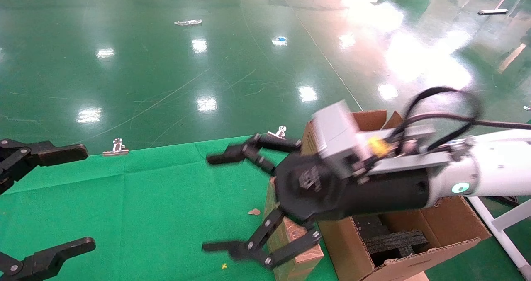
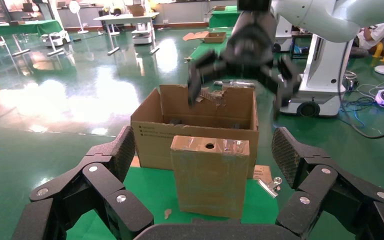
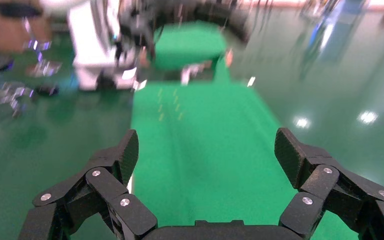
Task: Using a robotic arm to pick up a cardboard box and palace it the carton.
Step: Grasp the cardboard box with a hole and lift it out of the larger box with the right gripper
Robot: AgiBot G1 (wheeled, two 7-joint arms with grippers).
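Observation:
The small cardboard box point(image 2: 210, 175) stands upright on the green cloth, its round hole point(image 2: 210, 146) in the top thin face. In the head view the cardboard box point(image 1: 296, 248) is partly hidden behind my right gripper. The carton point(image 1: 356, 248) stands right behind it, open, with black foam point(image 1: 394, 239) inside; it also shows in the left wrist view point(image 2: 195, 127). The robotic arm point(image 1: 489, 171) reaches in from the right. Its right gripper point(image 1: 215, 202) is open and empty, hovering above the box and the carton's near wall. My left gripper point(image 1: 79, 198) is open and empty at the left, facing the box.
Binder clips point(image 1: 116, 147) point(image 1: 278, 132) hold the green cloth point(image 1: 157, 206) at the table's far edge. Another clip point(image 2: 270, 186) lies beside the box. A cardboard scrap point(image 1: 254, 211) lies on the cloth. A white frame point(image 1: 498, 227) stands at the right.

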